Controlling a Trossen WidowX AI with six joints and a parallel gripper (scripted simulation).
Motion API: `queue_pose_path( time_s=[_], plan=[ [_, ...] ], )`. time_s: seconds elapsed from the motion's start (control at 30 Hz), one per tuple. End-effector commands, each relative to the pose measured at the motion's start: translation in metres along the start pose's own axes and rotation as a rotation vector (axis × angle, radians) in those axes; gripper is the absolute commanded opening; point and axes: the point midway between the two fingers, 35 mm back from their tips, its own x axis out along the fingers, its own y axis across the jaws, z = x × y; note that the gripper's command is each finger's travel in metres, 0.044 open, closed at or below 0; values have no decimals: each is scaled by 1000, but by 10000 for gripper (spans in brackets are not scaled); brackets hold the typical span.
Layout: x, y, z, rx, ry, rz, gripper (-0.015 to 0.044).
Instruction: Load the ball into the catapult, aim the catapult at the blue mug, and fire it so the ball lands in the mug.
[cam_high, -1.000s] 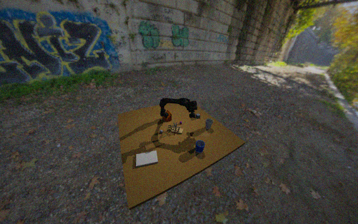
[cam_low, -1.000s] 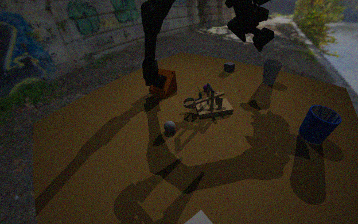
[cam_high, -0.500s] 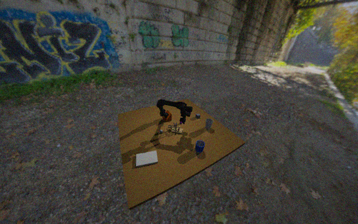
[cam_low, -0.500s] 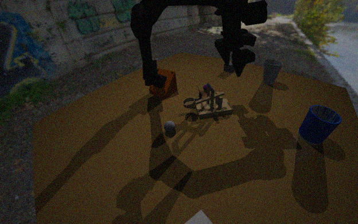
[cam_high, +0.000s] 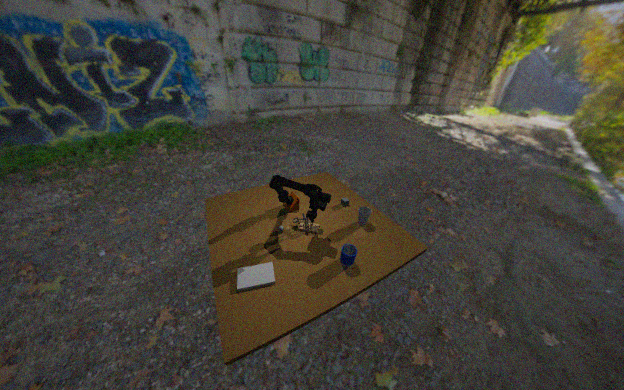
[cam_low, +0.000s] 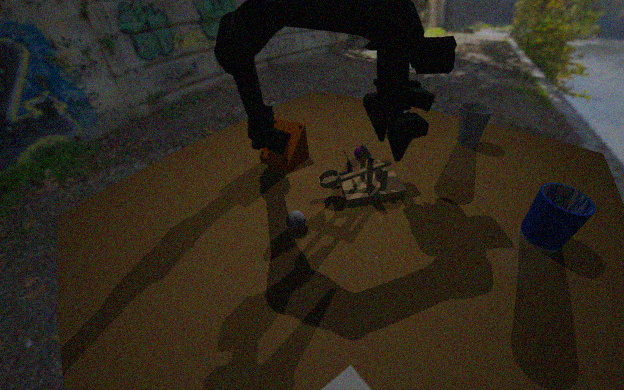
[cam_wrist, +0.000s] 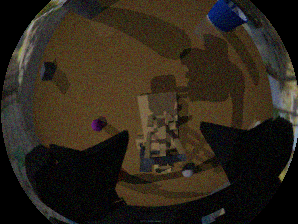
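A wooden catapult (cam_high: 309, 227) (cam_low: 370, 186) (cam_wrist: 159, 131) stands mid-board; its round cup (cam_low: 330, 178) is on the left side in the exterior view and looks empty. A small grey-white ball (cam_high: 281, 228) (cam_low: 296, 220) (cam_wrist: 187, 173) lies on the board beside the catapult, near its cup end. The blue mug (cam_high: 348, 255) (cam_low: 555, 219) (cam_wrist: 225, 16) stands upright, farther off to the right in the top and exterior views. My gripper (cam_low: 391, 148) (cam_wrist: 165, 130) is open and empty, pointing down above the catapult; its fingers frame the catapult in the wrist view.
A small purple ball (cam_low: 360, 151) (cam_wrist: 97, 124) lies behind the catapult. A grey cup (cam_high: 364, 215) (cam_low: 473, 125) and a dark cube (cam_high: 345, 202) (cam_wrist: 49, 71) stand at the back right. An orange block (cam_low: 296, 145) is by the arm's base. A white slab (cam_high: 256, 276) lies at the front left.
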Motion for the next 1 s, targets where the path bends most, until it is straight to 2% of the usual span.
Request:
queue_pose_path(
  time_s=[0.0, 0.97],
  plan=[
    [20, 0, -4, -3, 14, 0, 440],
    [61, 1, -5, -2, 14, -1, 440]
  ],
)
